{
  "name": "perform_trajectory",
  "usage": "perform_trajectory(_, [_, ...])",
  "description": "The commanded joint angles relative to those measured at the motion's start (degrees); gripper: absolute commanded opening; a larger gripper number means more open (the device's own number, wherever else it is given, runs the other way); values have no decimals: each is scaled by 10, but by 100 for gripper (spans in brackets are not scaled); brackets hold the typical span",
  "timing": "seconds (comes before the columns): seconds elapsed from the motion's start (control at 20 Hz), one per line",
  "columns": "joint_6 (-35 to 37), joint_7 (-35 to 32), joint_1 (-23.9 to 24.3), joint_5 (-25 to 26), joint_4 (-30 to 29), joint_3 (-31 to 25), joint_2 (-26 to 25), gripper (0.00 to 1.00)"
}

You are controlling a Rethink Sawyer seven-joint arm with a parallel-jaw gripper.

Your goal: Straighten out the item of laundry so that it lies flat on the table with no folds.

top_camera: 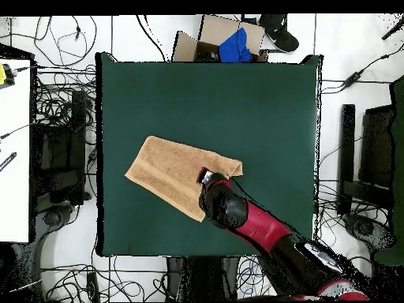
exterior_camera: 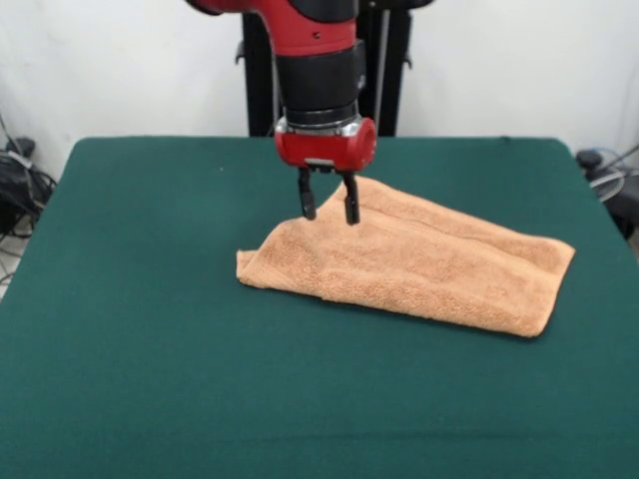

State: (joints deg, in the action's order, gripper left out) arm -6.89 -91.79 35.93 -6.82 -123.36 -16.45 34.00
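The item of laundry (exterior_camera: 419, 264) is an orange-tan towel lying folded over on itself, right of the middle of the green table (exterior_camera: 150, 319). Layered edges show along its length and its left end is rounded by a fold. My gripper (exterior_camera: 329, 215) hangs from the red wrist over the towel's far left edge. Its two black fingers stand apart, open, with nothing between them, their tips several centimetres above the cloth. From overhead the towel (top_camera: 177, 173) lies slantwise on the table (top_camera: 237, 95), and the gripper (top_camera: 207, 180) sits at its edge nearest the robot, mostly hidden under the wrist.
The towel takes up only a small part of the table top. Off the table, a cardboard box with a blue item (top_camera: 225, 43) stands past the far edge, cables cover the floor, and a white bench (top_camera: 12, 142) runs along one side.
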Motion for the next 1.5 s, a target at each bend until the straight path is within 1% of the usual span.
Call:
perform_trajectory(0.05, [5,-115,-39,-21,22,49,-13,100])
perform_trajectory(0.1, [8,-113,-47,-25,24,59,-11,100])
perform_trajectory(0.15, [13,-108,-64,-32,32,83,-9,100])
perform_trajectory(0.25, [16,-99,-79,-34,45,107,-18,100])
perform_trajectory(0.4, [18,-95,-83,-28,53,119,-23,100])
perform_trajectory(0.55, [25,-92,-104,-33,62,145,-21,100])
perform_trajectory(0.7, [30,-91,-113,-34,74,158,-26,100])
perform_trajectory(0.85, [34,-83,-102,-24,92,154,-39,100])
perform_trajectory(1.0, [31,-86,-95,-18,96,149,-44,100])
perform_trajectory(1.1, [21,-91,-87,-13,97,139,-52,100])
perform_trajectory(1.25, [-15,-104,-61,3,101,107,-79,100])
perform_trajectory(1.5, [-43,-115,-47,14,103,88,-95,100])
